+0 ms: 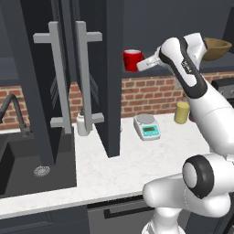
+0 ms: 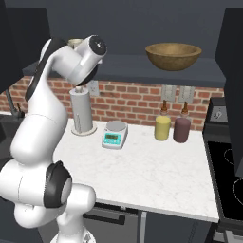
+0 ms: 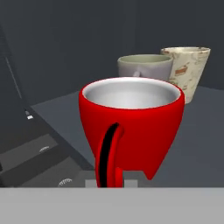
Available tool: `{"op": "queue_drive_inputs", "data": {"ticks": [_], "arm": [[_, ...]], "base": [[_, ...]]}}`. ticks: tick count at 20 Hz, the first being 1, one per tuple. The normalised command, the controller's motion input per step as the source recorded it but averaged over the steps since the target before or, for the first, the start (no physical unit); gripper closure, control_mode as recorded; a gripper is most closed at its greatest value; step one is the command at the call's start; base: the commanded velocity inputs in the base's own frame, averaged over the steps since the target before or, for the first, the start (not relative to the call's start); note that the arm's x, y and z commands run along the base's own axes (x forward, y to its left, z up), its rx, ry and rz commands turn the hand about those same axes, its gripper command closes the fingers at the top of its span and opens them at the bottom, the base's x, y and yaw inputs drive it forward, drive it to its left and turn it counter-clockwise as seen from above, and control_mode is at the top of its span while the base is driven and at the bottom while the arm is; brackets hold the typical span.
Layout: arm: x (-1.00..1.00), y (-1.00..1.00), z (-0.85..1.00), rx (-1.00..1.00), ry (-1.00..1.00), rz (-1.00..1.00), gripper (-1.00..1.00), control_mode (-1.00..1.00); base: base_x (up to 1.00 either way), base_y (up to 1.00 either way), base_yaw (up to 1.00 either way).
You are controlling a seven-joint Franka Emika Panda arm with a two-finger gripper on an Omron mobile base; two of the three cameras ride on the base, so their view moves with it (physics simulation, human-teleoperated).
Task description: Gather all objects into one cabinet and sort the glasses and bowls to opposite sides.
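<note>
The glossy red mug [image 1: 132, 60] stands on the dark shelf [image 2: 123, 64] of the open slate-grey cabinet [image 1: 114, 91]. My gripper [image 1: 140, 66] reaches it from the right. In the hand view the red mug [image 3: 131, 127] is very close, and its handle runs down between the tips of my gripper [image 3: 111, 181], which is shut on it. Behind it stand the small pale mug with the olive-green rim [image 3: 144, 68] and the beige speckled mug [image 3: 186, 72]. The wide wooden bowl [image 2: 173, 54] sits at the shelf's right end, also the wooden bowl [image 1: 218, 47].
On the white counter [image 2: 156, 175] are a small scale [image 2: 114, 134], a grey paper-towel holder [image 2: 81, 114], a yellow jar [image 2: 162, 127] and a brownish jar [image 2: 182, 129]. Open cabinet doors with long bar handles [image 1: 59, 82] hang left of the arm. The sink [image 1: 27, 160] lies left, the stove [image 2: 228, 175] right.
</note>
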Motion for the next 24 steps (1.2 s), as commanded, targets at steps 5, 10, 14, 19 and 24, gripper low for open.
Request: {"op": "queue_drive_inputs", "data": {"ticks": [5, 10, 14, 19, 24], "arm": [[0.11, 0.07, -0.17, 0.00, -0.06, 0.00, 1.00, -1.00], [0.12, 0.12, -0.02, 0.00, -0.01, 0.00, 1.00, -1.00], [0.16, 0.12, 0.00, 0.00, 0.00, 0.00, 1.00, -1.00], [0.11, 0.07, -0.01, 0.00, 0.00, 0.00, 1.00, -1.00], [0.00, 0.00, 0.00, 0.00, 0.00, 0.00, 1.00, -1.00]], "base": [[0.00, 0.00, 0.00], [0.00, 0.00, 0.00], [0.00, 0.00, 0.00], [0.00, 0.00, 0.00], [0.00, 0.00, 0.00]]}}
